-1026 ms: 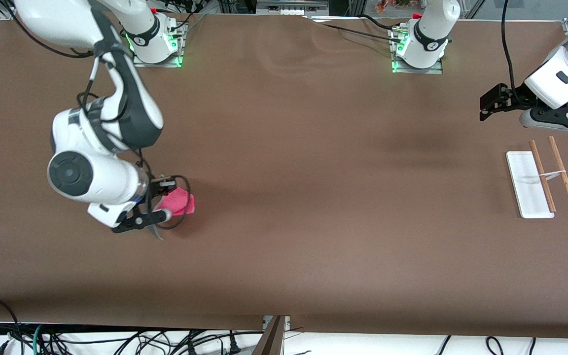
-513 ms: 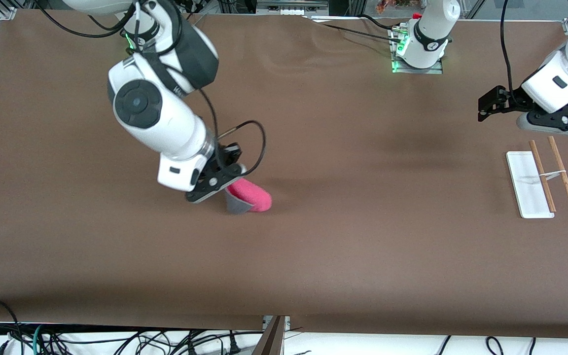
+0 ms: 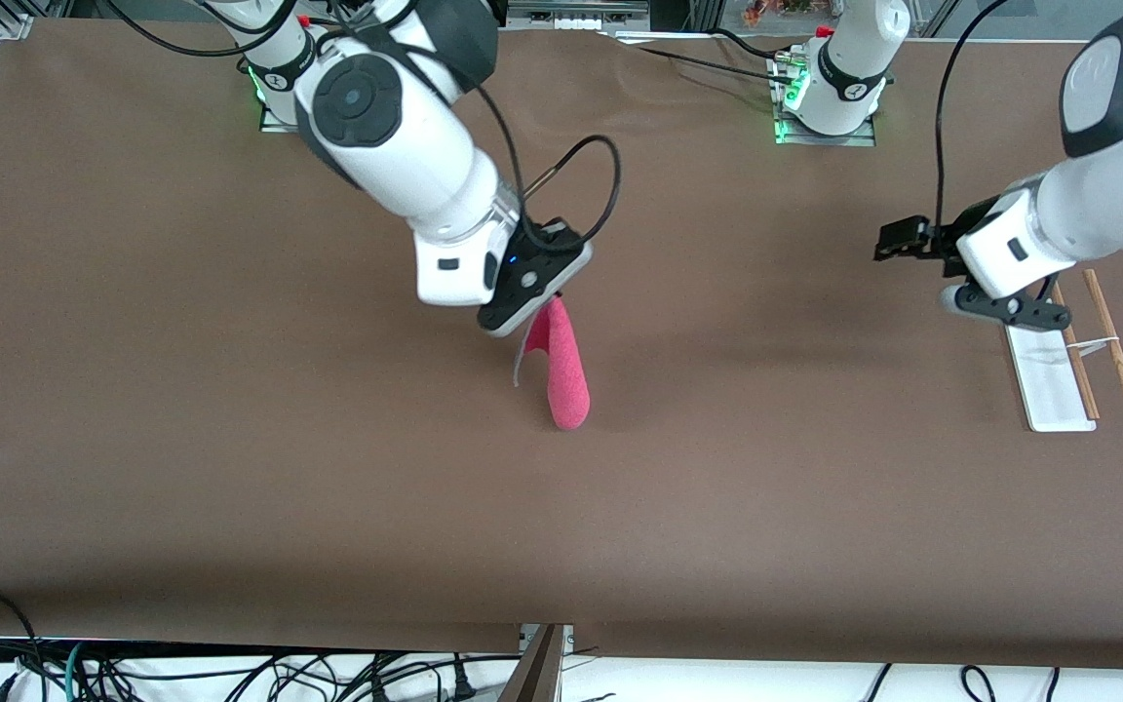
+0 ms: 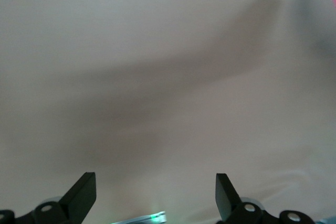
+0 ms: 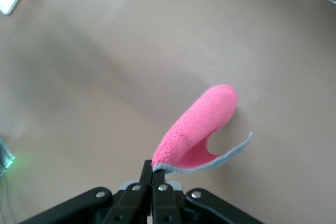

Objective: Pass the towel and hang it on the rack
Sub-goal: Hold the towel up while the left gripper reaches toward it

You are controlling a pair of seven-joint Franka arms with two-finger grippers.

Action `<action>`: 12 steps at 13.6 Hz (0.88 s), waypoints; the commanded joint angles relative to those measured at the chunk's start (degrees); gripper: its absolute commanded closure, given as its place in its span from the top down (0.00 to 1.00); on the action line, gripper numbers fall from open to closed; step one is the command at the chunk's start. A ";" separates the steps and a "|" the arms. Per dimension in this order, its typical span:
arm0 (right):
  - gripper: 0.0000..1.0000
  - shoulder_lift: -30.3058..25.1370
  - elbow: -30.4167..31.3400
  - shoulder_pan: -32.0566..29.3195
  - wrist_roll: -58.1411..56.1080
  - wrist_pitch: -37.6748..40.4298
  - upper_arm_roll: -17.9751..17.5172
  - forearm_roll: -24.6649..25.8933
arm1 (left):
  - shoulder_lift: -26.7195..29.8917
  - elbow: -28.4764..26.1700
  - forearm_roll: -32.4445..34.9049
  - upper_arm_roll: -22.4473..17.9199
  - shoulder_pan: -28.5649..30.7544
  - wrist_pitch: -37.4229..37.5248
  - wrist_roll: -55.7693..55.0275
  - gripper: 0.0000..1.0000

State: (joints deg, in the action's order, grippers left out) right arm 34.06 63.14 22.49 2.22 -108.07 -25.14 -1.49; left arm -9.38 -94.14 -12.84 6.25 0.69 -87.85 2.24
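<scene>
The pink-red towel (image 3: 563,370) with a grey edge hangs from my right gripper (image 3: 544,310), which is shut on its top corner over the middle of the table. In the right wrist view the towel (image 5: 202,129) curls away from the pinched fingers (image 5: 152,174). The rack (image 3: 1073,346), a white base with two brown rods, stands at the left arm's end of the table. My left gripper (image 3: 898,239) is open and empty, in the air beside the rack toward the table's middle; its fingertips (image 4: 84,195) stand wide apart.
The brown table (image 3: 328,487) carries only the rack. The two arm bases (image 3: 830,97) stand along the edge farthest from the front camera. Cables (image 3: 230,673) hang below the nearest edge.
My right gripper has lifted the towel off the table and carried it toward the table's middle. My left gripper has moved from beside the rack toward the middle.
</scene>
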 commanded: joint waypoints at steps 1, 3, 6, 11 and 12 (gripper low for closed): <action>0.00 0.04 -0.65 3.34 -0.02 -1.69 0.00 0.43 | -5.63 3.96 -9.79 -0.10 0.45 1.71 -5.20 1.00; 0.00 0.04 -0.65 4.32 0.24 -3.19 0.01 1.14 | -9.32 3.96 -14.30 -0.27 0.46 1.54 -7.15 1.00; 0.00 0.04 -0.65 5.37 0.24 -4.77 -0.08 1.14 | -11.36 3.44 -15.63 -0.01 -1.03 0.22 -10.91 1.00; 0.00 0.04 -0.65 5.46 0.24 -6.53 0.01 1.14 | -18.47 2.82 -27.66 0.08 -4.72 -3.64 -27.86 1.00; 0.00 0.04 -0.65 5.46 0.24 -6.62 0.01 1.14 | -19.79 2.82 -29.85 0.08 -6.47 -5.30 -31.73 1.00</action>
State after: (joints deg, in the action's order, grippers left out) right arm 34.06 63.14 27.58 2.30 -114.19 -25.20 -0.99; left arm -26.33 -92.66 -39.07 6.42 -3.43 -91.43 -22.93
